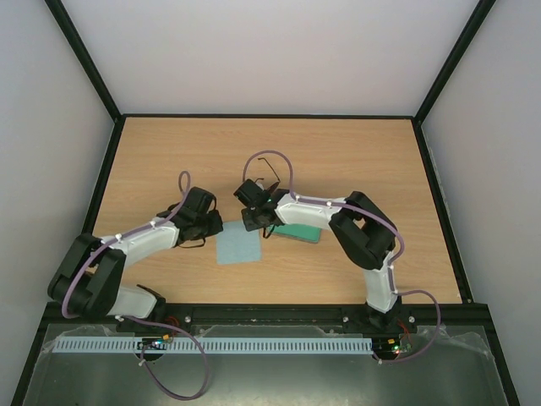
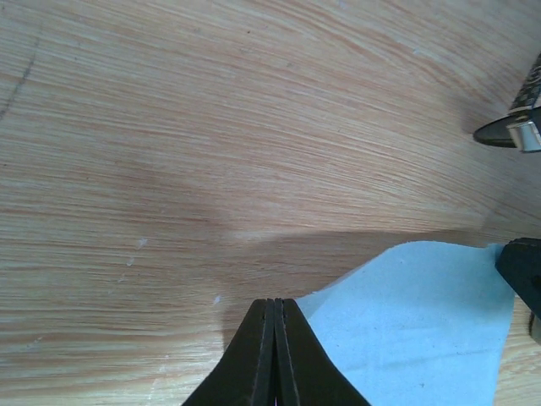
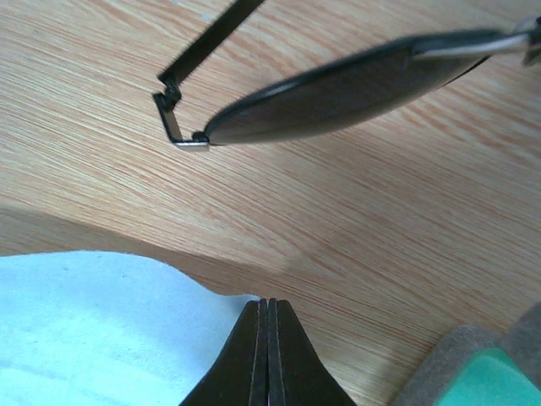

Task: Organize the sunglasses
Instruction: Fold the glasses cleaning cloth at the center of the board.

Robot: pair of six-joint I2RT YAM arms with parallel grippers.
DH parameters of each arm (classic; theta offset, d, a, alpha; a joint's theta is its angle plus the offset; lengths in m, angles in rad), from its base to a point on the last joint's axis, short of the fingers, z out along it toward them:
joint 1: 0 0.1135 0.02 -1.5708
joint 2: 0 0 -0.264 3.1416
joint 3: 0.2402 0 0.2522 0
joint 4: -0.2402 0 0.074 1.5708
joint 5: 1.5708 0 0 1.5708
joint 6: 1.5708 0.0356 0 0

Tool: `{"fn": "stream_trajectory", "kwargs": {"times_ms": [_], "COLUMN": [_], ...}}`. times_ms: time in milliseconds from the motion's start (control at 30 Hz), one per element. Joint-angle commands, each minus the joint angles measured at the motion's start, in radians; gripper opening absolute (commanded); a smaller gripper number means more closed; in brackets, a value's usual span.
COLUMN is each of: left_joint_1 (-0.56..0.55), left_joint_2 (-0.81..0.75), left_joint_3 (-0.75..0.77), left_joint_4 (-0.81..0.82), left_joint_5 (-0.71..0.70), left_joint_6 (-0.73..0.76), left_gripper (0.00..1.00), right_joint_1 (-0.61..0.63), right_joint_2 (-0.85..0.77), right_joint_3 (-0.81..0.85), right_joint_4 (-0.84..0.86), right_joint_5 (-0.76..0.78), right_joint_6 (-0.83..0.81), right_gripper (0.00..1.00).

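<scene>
Right wrist: my right gripper [image 3: 269, 303], fingers together, faced the sunglasses [image 3: 338, 97] toward the counter's far edge; nudging risked skidding them.

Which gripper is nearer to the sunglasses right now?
Right. The right gripper is just short of the sunglasses, which sit just ahead of it. The left gripper is farther off, at the left side of the light blue cloth.

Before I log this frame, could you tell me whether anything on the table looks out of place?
The sunglasses sit outside the green-lined case, past the right claw, with one arm unfolded. The cloth has a slightly wavy edge. Nothing seems damaged or spilled.
</scene>
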Motion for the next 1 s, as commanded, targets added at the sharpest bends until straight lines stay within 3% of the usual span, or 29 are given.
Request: {"fn": "stream_trajectory", "kwargs": {"times_ms": [0, 500, 967], "left_joint_1": [0.007, 0.005, -0.030], "left_joint_2": [-0.043, -0.138, -0.291], "left_joint_3": [0.008, -0.018, -0.071], "left_joint_4": [-0.024, -0.068, -0.134], "left_joint_5": [0.020, 0.042, 0.059], "left_joint_6": [0.007, -0.002, -0.042], "left_gripper": [0.02, 0.02, 0.02], "right_joint_1": [0.004, 0.012, 0.093], "right_joint_2": [-0.069, -0.155, -0.263], "right_joint_3": [-0.020, -0.089, -0.176], "right_joint_4": [-0.005, 0.015, 0.026], "right_joint_5": [0.017, 0.005, 0.020], "right_joint_6": [-0.003, 0.000, 0.020], "right_gripper": [0.01, 0.01, 0.01]}}
